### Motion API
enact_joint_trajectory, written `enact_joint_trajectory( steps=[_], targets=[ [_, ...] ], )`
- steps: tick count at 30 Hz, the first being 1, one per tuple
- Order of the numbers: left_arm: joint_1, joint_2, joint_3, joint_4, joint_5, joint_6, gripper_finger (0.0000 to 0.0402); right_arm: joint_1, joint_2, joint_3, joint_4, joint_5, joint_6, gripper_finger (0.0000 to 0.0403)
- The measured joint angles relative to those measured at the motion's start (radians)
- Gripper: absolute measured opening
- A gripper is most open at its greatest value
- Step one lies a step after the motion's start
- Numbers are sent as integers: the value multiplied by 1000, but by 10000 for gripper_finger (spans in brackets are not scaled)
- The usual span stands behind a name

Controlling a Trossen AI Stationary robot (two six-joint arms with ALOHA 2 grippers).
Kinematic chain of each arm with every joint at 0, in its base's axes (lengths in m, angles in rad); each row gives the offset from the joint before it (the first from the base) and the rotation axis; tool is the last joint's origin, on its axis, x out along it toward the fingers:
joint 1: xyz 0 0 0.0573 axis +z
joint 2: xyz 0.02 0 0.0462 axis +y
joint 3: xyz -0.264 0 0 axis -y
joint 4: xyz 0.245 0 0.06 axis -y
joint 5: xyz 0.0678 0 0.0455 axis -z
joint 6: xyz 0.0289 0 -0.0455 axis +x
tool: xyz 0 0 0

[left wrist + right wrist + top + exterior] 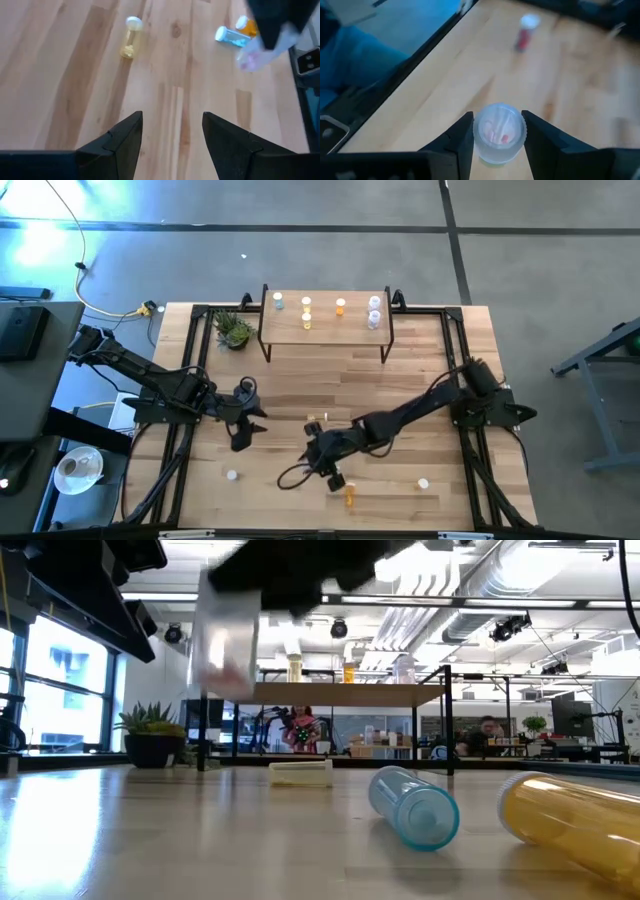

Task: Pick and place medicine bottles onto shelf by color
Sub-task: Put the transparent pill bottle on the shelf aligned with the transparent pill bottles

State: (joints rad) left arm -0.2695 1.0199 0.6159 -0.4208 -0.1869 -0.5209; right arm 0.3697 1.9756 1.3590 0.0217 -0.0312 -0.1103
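My right gripper (pixel 322 458) is over the table's middle front, shut on a clear medicine bottle (pixel 499 132) that shows blurred above the tabletop in the low view (pixel 225 645). My left gripper (pixel 172 135) waits open to its left, above bare wood. A pale yellow bottle (pixel 130 37), a blue bottle (pixel 413 805) and an orange bottle (pixel 575 820) lie on their sides on the table. The shelf (pixel 325 330) stands at the far edge with several bottles upright on its top. My right gripper pinches the clear bottle between its two fingers, one on each side of the round body (pixel 476 135). The fingers come slanting down from the table's right. The bottle hangs lifted clear of the table, one round end toward the wrist camera.
A potted plant (pixel 233 330) stands left of the shelf. Two more small bottles stand near the front edge, one at the left (pixel 232 475) and one at the right (pixel 423 483). The left one, with a white cap (pixel 525 31), stands beyond my right gripper.
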Motion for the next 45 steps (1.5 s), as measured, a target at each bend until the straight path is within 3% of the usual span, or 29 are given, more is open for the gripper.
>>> enact_joint_trajectory(
  steps=[18, 28, 35, 45],
  targets=[
    [0, 0, 0, 0, -19, 26, 197, -93, -363, 1, -173, 517, -204, 129],
    [0, 0, 0, -1, -19, 27, 197, -214, -538, 1, -209, 770, -200, 129],
    [0, 0, 0, -1, -19, 28, 197, -318, -625, 1, -438, 830, -1, 130],
    [0, 0, 0, -1, -19, 43, 197, -410, -626, 1, -813, 861, 334, 130]
  ],
)
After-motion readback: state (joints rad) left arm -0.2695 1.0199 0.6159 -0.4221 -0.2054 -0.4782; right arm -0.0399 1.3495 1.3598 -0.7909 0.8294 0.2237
